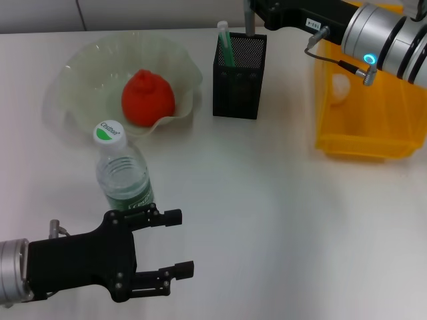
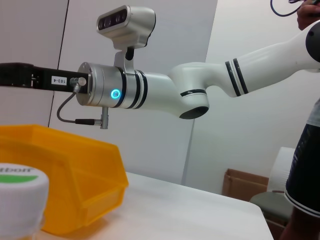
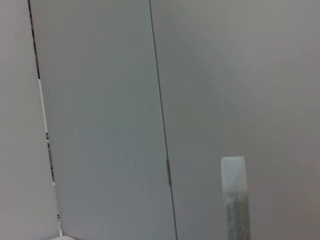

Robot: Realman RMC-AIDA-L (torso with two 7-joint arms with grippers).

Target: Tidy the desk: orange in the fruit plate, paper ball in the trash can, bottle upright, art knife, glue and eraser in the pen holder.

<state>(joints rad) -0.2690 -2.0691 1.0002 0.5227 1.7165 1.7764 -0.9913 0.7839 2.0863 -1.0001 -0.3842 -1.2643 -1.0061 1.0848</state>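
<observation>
With orange (image 1: 147,98) plated and bottle (image 1: 123,175) upright, the left gripper (image 1: 175,243) gapes beside it, while the right gripper (image 1: 252,15), grip unreadable, probably lowers 1 item into the holder (image 1: 239,75).

Even overhead light washing my desk (image 1: 267,220), shadows lying soft and short. Bottle (image 1: 123,175) cap blurring close in my left wrist view. Blue ring glowing on my right arm (image 1: 373,33). Right wrist view staying dim, grey.

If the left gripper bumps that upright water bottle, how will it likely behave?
The bottle stands tall on a narrow base, so it probably tips easily. It looks clear, thin plastic, likely light and squashy. Once down, its round body may roll. The left gripper sits beside it, open.
</observation>
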